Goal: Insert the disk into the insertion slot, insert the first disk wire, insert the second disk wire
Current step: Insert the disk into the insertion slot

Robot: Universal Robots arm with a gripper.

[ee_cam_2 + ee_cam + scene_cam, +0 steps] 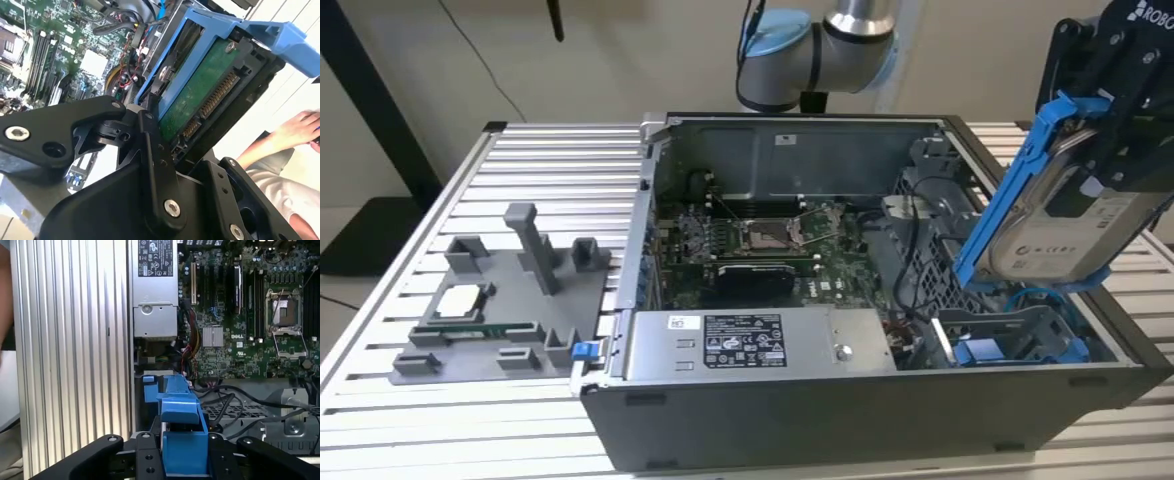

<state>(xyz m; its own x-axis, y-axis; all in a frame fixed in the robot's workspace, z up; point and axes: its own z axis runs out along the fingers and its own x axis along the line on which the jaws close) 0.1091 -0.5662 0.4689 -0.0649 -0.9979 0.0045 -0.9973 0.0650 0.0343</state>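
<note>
Nearest in the exterior view is the front wall of the open dark grey metal computer case (854, 410), which lies on its side on the ribbed aluminium counter (400, 430). Just inside that wall sits the silver box-shaped power supply (747, 345) with its black-and-white label. At the exterior view's right of it is the grey metal drive bay (1007, 325), with another blue plastic carrier (994, 352) low inside.

Above that bay hangs the flat silver-grey disk (1051, 240) with a white label, clipped in a bright blue plastic carrier frame. It is steeply tilted, with its lower end just over the bay and not seated in it. Whether it touches the bay cannot be told. The black pincer (1107, 170) pinches it by the upper end. In the first wrist view, 2 black fingers (147, 457) press on either side of the blue frame. In the second wrist view the disk (200, 95) shows its green circuit-board underside.

On the counter at the exterior view's left stands a grey plastic fixture tray (507, 300). Deeper in the case lies the green motherboard (761, 240). Farthest back is the silver-and-blue robot arm (821, 50). A person's hand (300, 129) shows in the second wrist view.
</note>
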